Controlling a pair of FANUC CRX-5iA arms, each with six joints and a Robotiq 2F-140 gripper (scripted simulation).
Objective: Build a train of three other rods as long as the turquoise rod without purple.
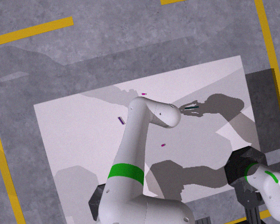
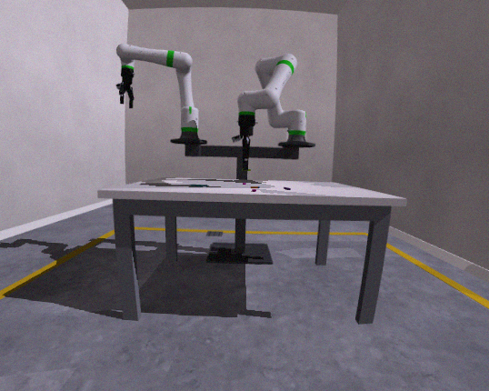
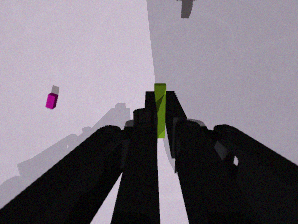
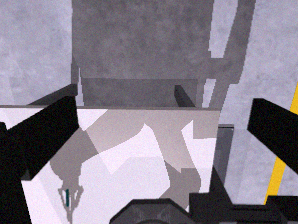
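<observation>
My left gripper (image 2: 245, 168) (image 3: 159, 105) is shut on the lime rod (image 3: 160, 120) (image 2: 246, 170) and holds it above the table; the arm hides both in the top view. The turquoise rod (image 1: 191, 107) (image 2: 198, 185) (image 4: 67, 197) lies in a shadow. One magenta rod (image 1: 143, 94) (image 2: 254, 190) lies near the table's far edge, another magenta rod (image 1: 163, 145) (image 2: 244, 184) nearer the arm bases. A magenta rod (image 3: 51, 101) shows left of the left fingers. The orange rod (image 2: 254, 186) is hidden in the top view. My right gripper (image 2: 126, 105) (image 4: 162, 113) is open and empty, high up.
The purple rod (image 1: 121, 120) (image 2: 287, 188) lies apart, close beside the left arm in the top view. The white table (image 1: 79, 140) (image 2: 248, 200) carries broad arm shadows. The left arm spans its middle and hides part of it. No blue or grey rod can be made out.
</observation>
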